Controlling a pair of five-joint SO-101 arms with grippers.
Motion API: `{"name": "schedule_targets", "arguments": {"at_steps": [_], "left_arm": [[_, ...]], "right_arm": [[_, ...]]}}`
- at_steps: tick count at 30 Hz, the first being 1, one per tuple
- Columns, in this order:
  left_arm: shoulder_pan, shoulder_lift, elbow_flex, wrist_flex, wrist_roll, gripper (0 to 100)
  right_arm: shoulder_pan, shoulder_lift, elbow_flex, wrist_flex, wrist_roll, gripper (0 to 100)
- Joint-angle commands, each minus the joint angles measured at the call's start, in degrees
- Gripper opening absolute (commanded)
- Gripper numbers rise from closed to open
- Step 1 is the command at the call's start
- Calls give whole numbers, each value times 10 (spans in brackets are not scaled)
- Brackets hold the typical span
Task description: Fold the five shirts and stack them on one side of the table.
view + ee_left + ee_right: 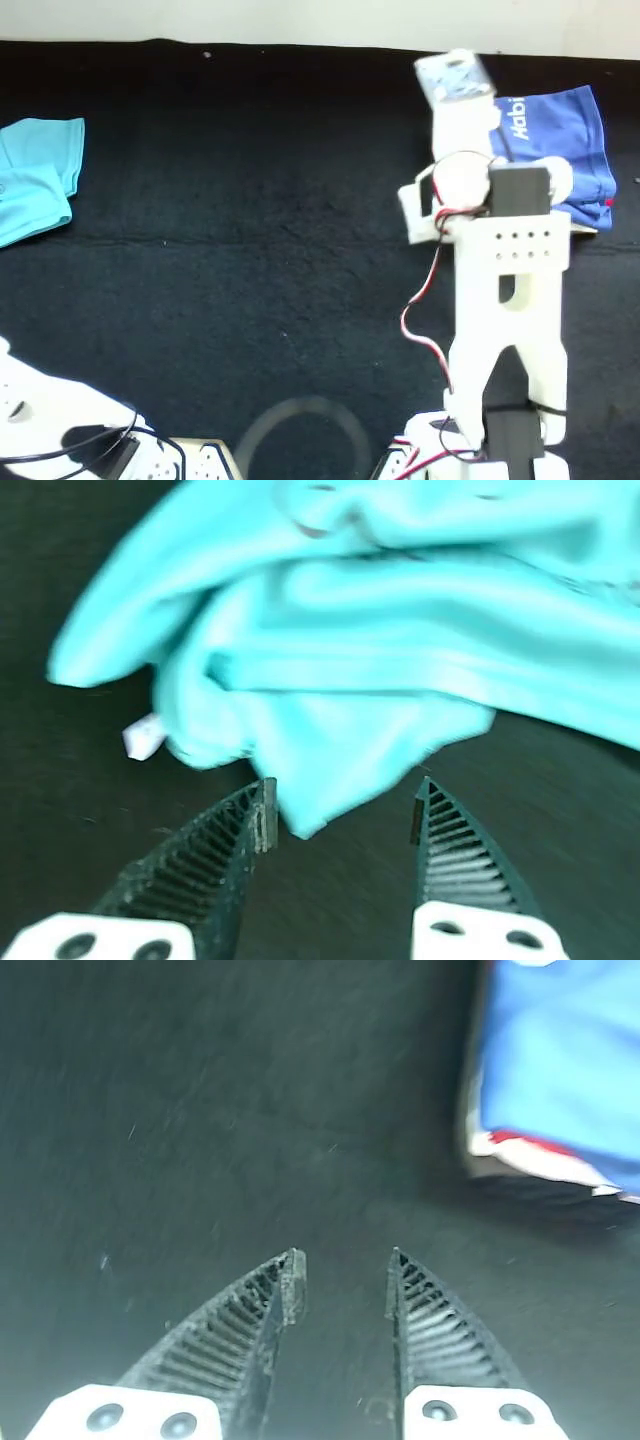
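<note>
The teal shirt [35,175] runs off the high view's left edge, so only part of it shows. The blue shirt [555,125] is half hidden behind the right arm [505,260] — lettering partly covered too.

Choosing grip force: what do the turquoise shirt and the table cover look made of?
Turquoise shirt: soft, matte fabric, likely a thin knit, judging by its loose rounded folds. Table cover: black matte cloth, perhaps felt; faint lint specks show.

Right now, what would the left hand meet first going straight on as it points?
The left hand would probably meet the turquoise shirt, its corner lying between the open fingers.
</note>
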Motion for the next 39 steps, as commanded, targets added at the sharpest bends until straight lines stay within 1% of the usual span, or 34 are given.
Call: {"name": "schedule_targets", "arguments": {"at_steps": [1, 5, 8, 15, 21, 29, 31, 32, 34, 36, 37, 39], "left_arm": [[-30, 48, -90, -6, -5, 227], [-63, 103, -132, -7, -5, 227], [-74, 132, -155, -7, -5, 227], [-73, 184, -196, -11, -2, 227], [-73, 243, -269, -36, -2, 227], [-62, 308, -364, -31, -1, 226], [-59, 312, -375, -22, -1, 186], [-55, 313, -380, -13, -1, 139], [-47, 314, -394, 3, -1, 5], [-36, 315, -405, 20, -1, 27], [-29, 315, -410, 30, -1, 9], [-15, 313, -421, 55, 3, 11]], "right_arm": [[-16, -33, 33, -15, -5, 137], [-16, -30, 40, -29, -5, 137], [-17, -29, 40, -29, -5, 137], [-17, -29, 42, -27, -5, 137], [-17, -29, 42, -23, -5, 137], [-17, -29, 43, -23, -5, 137], [-17, -29, 43, -23, -5, 137], [-17, -29, 46, -23, -5, 137], [-17, -30, 66, -25, -5, 137], [-17, -30, 98, -28, -5, 137], [-17, -30, 114, -29, -5, 137], [-17, -32, 138, -29, -5, 137]]}}
